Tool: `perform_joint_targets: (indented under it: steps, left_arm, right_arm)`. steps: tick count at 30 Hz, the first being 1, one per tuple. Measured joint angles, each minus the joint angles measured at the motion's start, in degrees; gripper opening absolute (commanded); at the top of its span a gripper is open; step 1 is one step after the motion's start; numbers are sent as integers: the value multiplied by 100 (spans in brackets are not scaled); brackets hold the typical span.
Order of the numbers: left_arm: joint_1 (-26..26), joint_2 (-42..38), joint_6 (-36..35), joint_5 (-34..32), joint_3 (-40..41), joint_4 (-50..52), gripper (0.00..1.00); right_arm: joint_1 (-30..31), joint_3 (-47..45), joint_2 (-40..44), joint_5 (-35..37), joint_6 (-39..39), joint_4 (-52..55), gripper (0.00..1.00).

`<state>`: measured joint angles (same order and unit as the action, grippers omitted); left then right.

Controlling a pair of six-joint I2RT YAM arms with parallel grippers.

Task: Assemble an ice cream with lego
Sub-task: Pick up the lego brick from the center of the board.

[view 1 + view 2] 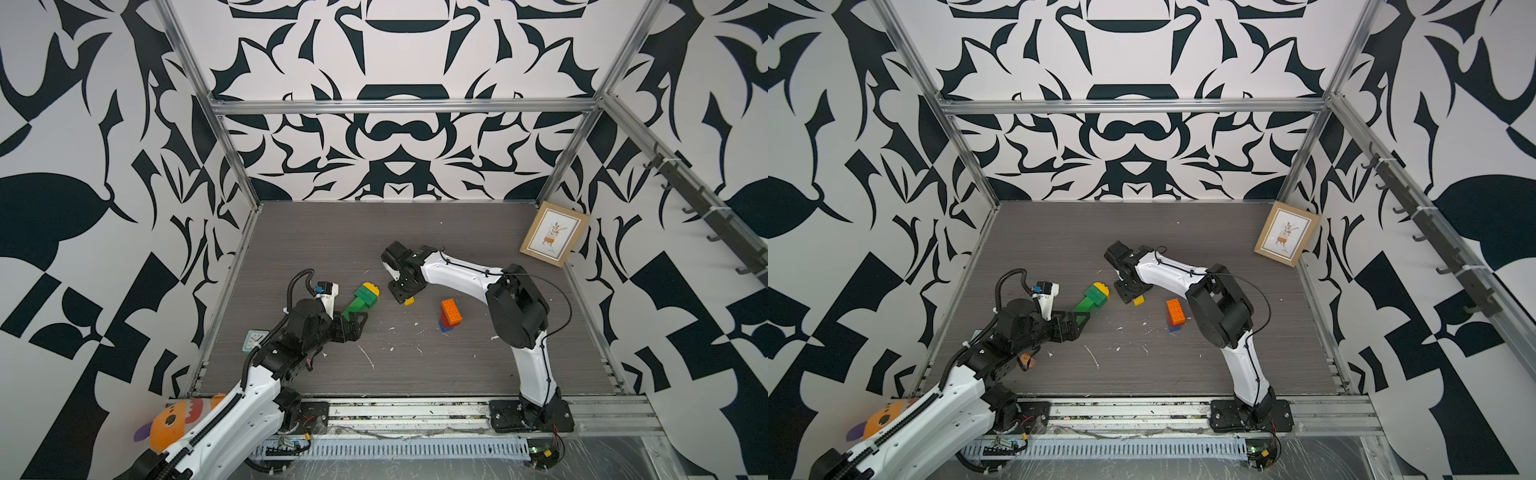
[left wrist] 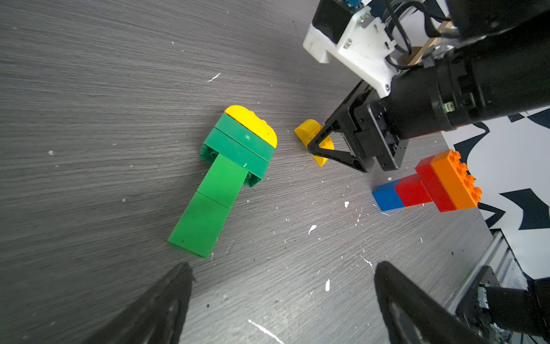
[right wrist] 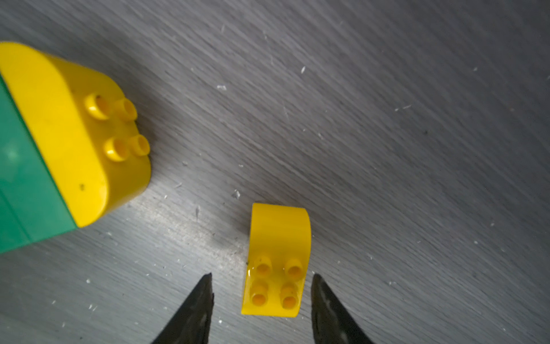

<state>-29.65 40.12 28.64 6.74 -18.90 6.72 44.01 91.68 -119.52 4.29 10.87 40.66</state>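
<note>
You are at the pickup of the loose yellow brick (image 3: 276, 235). The right gripper (image 3: 262, 278) straddles its studded end with the jaws apart and a gap on each side, so nothing is gripped. Next, close squarely on the flat side walls; the glossy curved top would likely slip. The brick lies on the grained table (image 2: 89, 89), near the green stack (image 2: 223, 178) lying flat with its rounded yellow cap (image 2: 253, 125). The orange-red-blue stack (image 2: 431, 187) stands near. The left gripper (image 2: 282, 268) is wide open and empty, at the green stem's end.

Lab: alu frame (image 1: 399, 106), patterned walls (image 1: 399, 50)
</note>
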Motion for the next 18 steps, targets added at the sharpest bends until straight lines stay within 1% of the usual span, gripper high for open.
perform_joint_targets:
  steps: [2, 4, 12, 15, 18]
  left_arm:
    - [0, -13, 0, -24, 0, 0, 99]
    - [0, -35, 0, -39, 0, 0, 99]
    - [0, -68, 0, -55, 0, 2, 99]
    - [0, -68, 0, -55, 0, 4, 99]
    - [0, -68, 0, -50, 0, 4, 99]
  right_arm:
    - [-31, 0, -17, -66, 79, -35, 45]
    - [-44, 4, -59, -111, 125, -39, 41]
    - [-79, 9, -245, -269, 192, -20, 42]
    - [-79, 9, -243, -264, 216, -22, 34]
    - [-79, 4, -203, -216, 229, -24, 28]
